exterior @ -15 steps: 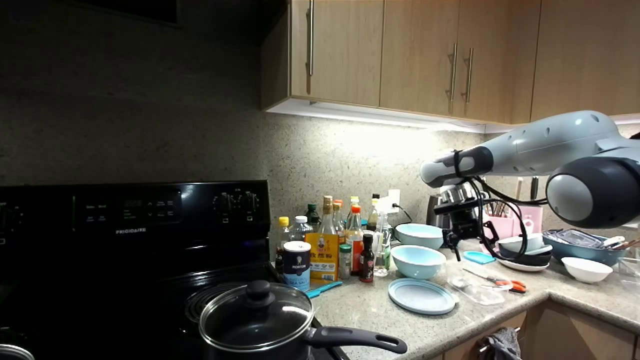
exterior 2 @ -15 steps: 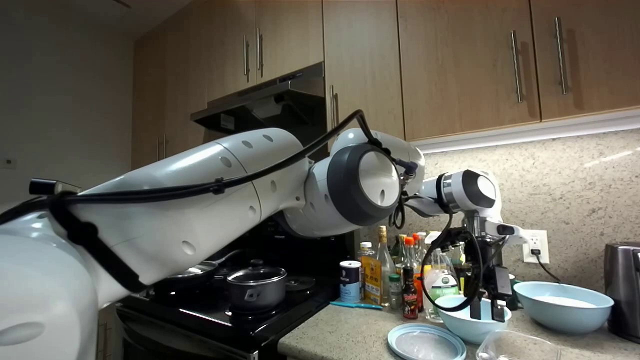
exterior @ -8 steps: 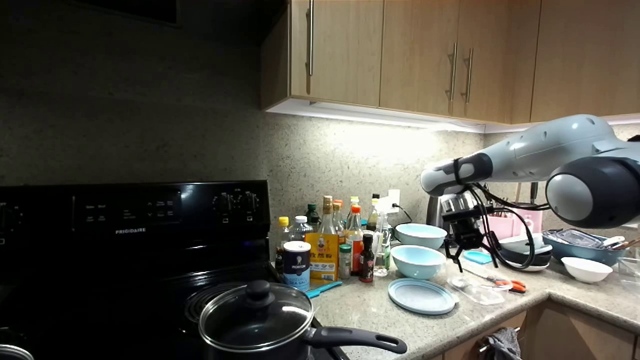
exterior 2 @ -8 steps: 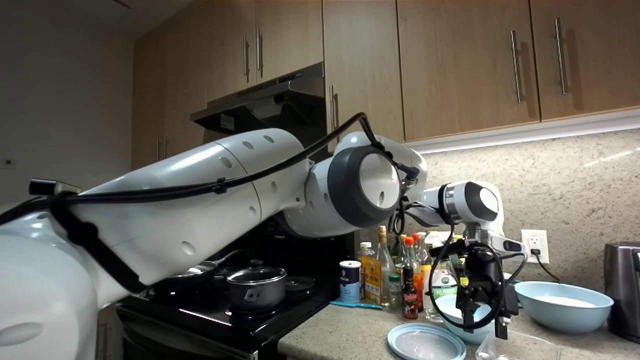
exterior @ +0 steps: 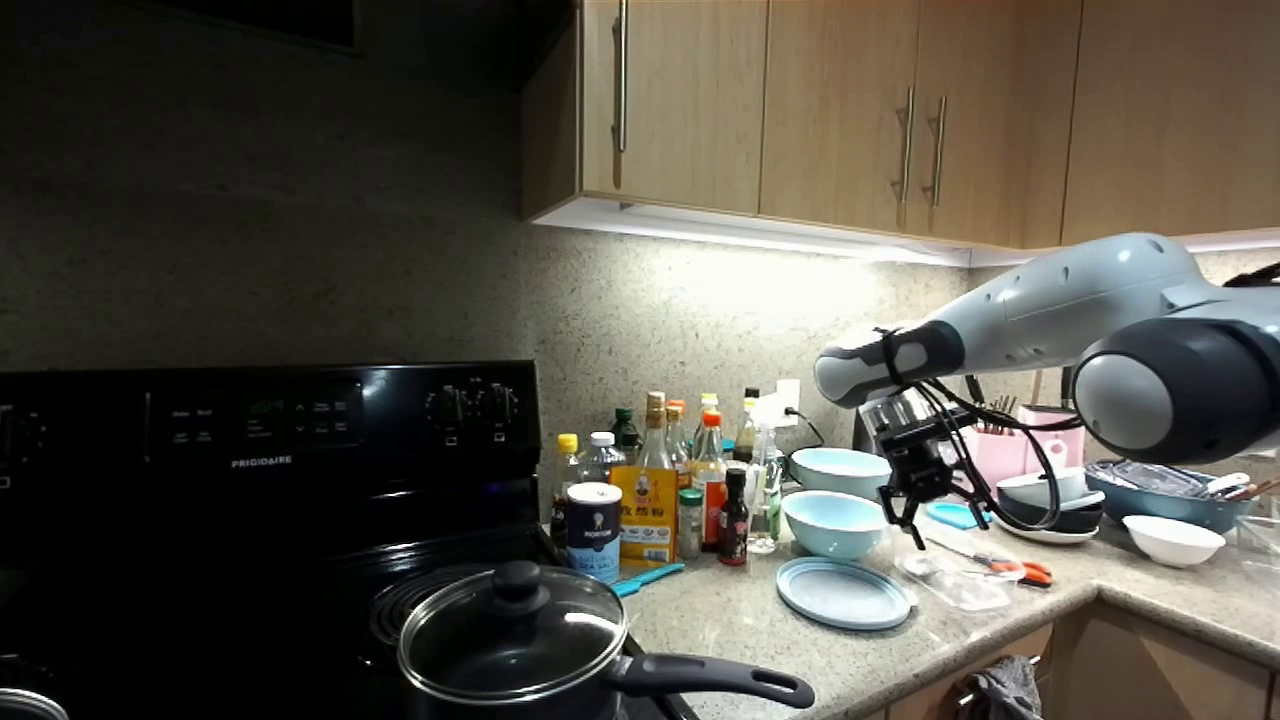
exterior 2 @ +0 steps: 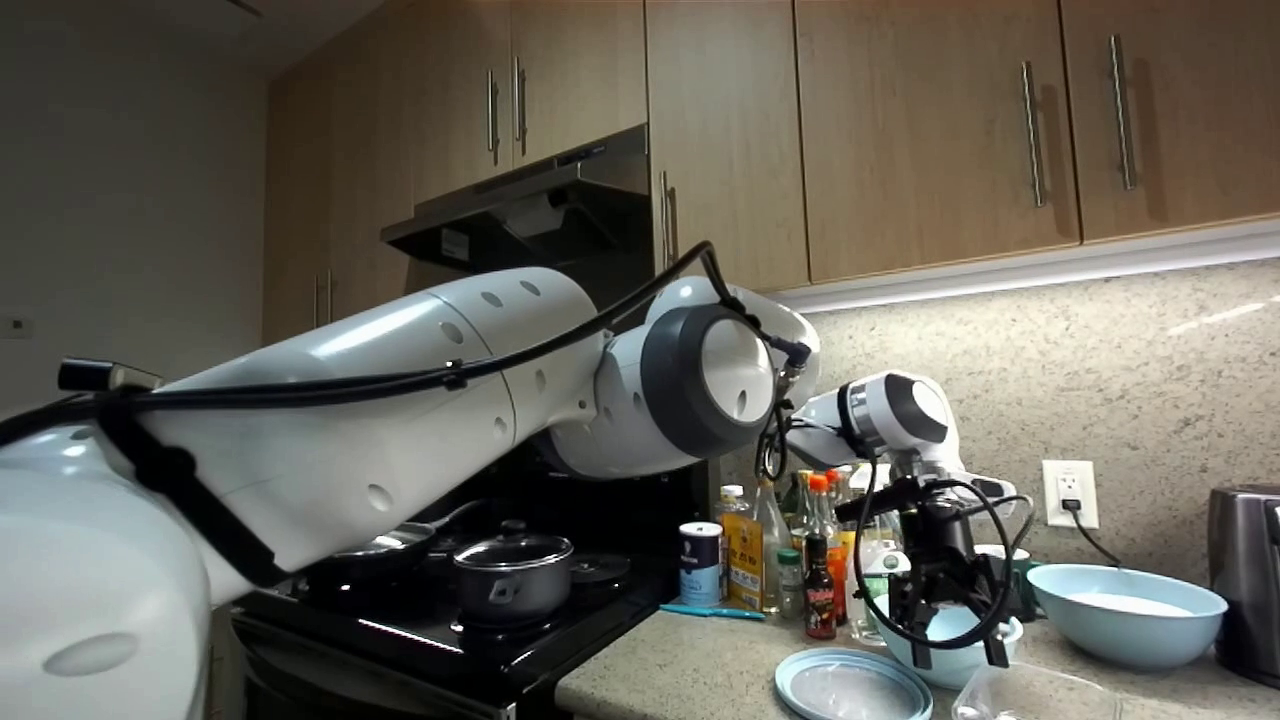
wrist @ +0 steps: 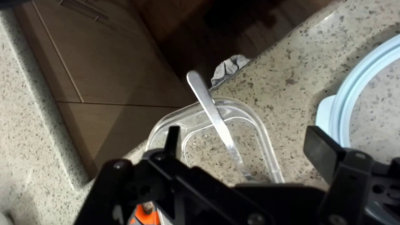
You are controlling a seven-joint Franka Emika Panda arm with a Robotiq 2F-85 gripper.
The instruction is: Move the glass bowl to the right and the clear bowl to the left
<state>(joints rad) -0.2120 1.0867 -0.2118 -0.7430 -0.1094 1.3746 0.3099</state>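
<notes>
I hover the gripper (wrist: 247,147), spread wide, over the clear bowl (wrist: 206,147), metal utensil (wrist: 215,117) across its rim, glass bowl (exterior: 832,527) upright on the counter (exterior: 715,630), just behind blue plate (exterior: 842,594).

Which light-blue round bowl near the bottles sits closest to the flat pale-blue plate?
The smaller light-blue bowl, just behind the plate; the larger bowl stands farther back, beside the metal kettle.

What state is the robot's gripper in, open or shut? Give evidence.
The gripper is open: in the wrist view its fingers stand well apart, with nothing gripped.
</notes>
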